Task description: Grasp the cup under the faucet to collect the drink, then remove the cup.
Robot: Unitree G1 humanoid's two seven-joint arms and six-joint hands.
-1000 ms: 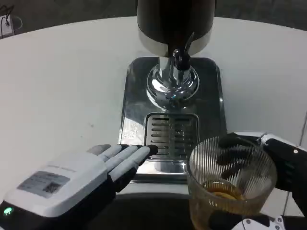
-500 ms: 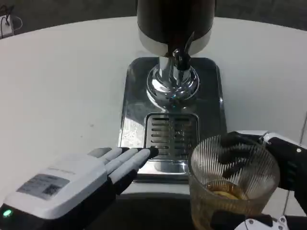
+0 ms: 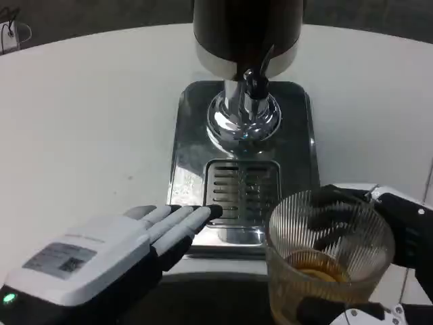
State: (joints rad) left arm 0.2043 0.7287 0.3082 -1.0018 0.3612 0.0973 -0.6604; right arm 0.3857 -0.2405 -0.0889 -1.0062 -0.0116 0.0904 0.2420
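While gripping cup (image 3: 329, 261), right hand (image 3: 399, 237).

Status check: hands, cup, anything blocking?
Right hand grips cup, drink inside, clear of faucet. Left hand open by drip tray. Nothing blocking.

The dispenser's dark body (image 3: 247, 27) is cut off by the top edge, so its upper part goes unseen. The ribbed glass cup (image 3: 328, 261) runs off the bottom edge, its base hidden. The right hand (image 3: 399, 233) is partly behind the cup and cropped at the right edge. The left hand (image 3: 101, 264) loses its wrist at the bottom edge.
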